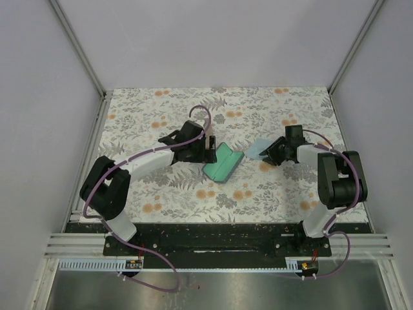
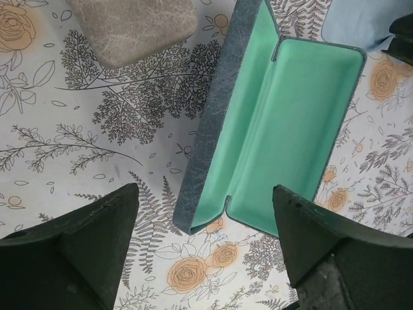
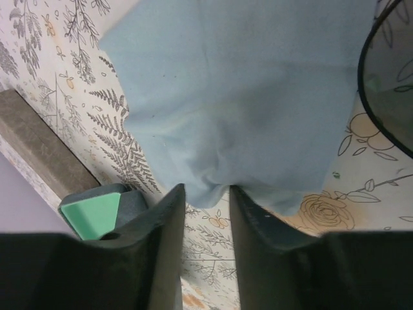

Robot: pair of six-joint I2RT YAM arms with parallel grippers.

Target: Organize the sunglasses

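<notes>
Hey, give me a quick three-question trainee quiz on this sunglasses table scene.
1. True or false: the green-lined case lies open.
2. The left gripper near it is: A open, B shut, C gripping the case.
3. What lies at the tips of the right gripper?
Key: 1 true; 2 A; 3 the light blue cloth.
</notes>
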